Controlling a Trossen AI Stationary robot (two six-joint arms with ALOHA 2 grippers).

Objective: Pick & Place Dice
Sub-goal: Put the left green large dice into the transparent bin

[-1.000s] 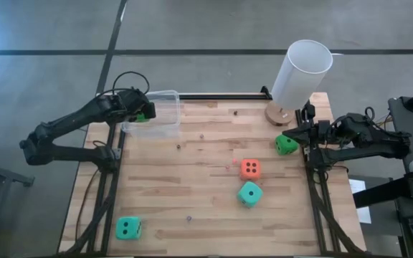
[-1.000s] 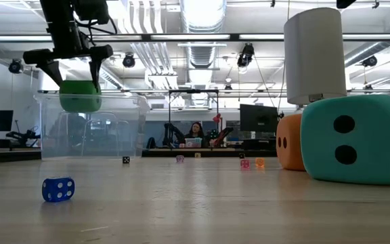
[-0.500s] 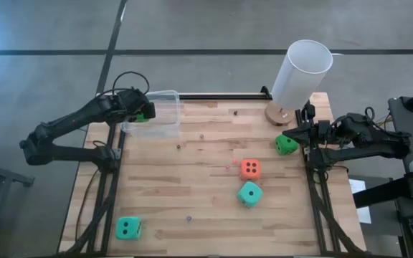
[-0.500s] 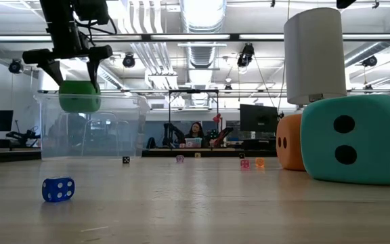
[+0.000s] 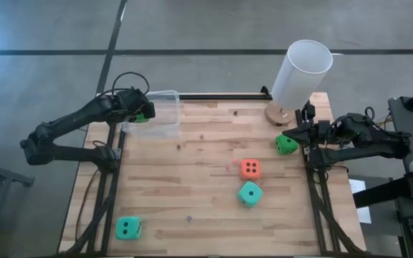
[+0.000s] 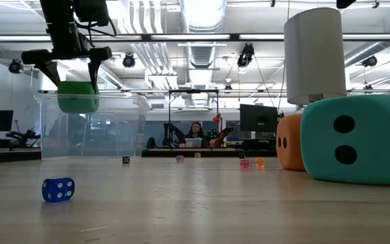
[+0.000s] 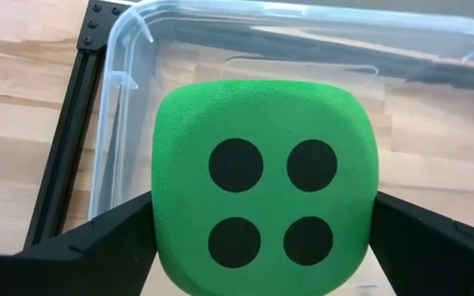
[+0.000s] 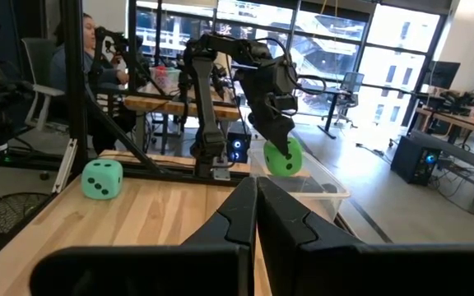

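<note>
My left gripper (image 5: 143, 113) is at the table's far left corner, holding a bright green die (image 7: 263, 210) partly inside the clear plastic tub (image 5: 162, 115). The die's four-pip face looks toward the wrist camera. Another green die (image 5: 286, 145), an orange die (image 5: 249, 169), a teal die (image 5: 249, 193) and a green die (image 5: 127, 228) rest on the wooden table. My right gripper (image 5: 292, 134) hovers shut and level at the table's right edge, beside the green die there, touching nothing. My left gripper pinches the green die by two opposite sides (image 7: 161, 238) between its two fingers (image 7: 105, 242). The fingers slant down from the table's left side. In the low view only their free ends reach the die's upper part (image 6: 78, 88). The die hangs partly inside the tub's opening.
A tall white cylinder (image 5: 301, 72) stands on a round base at the far right. Tiny dice lie scattered on the table, a small blue one (image 6: 58, 189) near the front. A black rail (image 5: 221, 97) runs along the far edge. A person sits in the room beyond.
</note>
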